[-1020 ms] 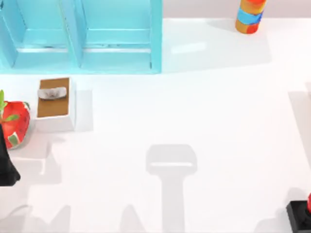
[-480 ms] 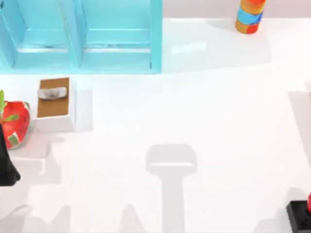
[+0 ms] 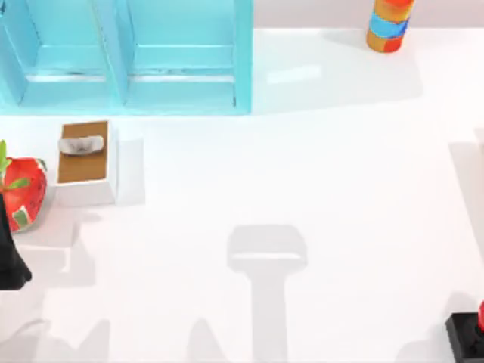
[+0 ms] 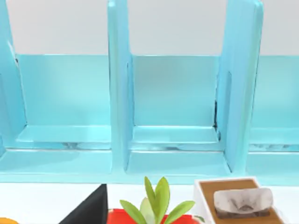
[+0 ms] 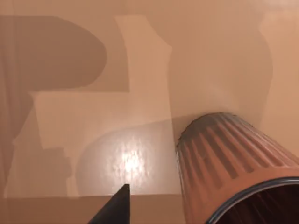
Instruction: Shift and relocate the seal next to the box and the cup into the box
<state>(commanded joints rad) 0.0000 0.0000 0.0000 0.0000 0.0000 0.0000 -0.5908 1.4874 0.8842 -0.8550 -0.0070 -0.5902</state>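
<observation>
My left arm [image 3: 10,257] sits at the table's left edge beside the strawberry [image 3: 23,190]; I cannot tell either jaw state. The seal [image 3: 469,333] stands at the near right corner, well apart from the blue box [image 3: 242,68], with open table [image 3: 302,174] between.

Top view bright and even; table [image 3: 340,189] nearly washed out, soft grey shadows beside the tissue box [image 3: 87,162]. Glare patch right of the blue rack [image 3: 181,68]. Right wrist view dim, amber, one hotspot beside the cup [image 5: 233,168].
</observation>
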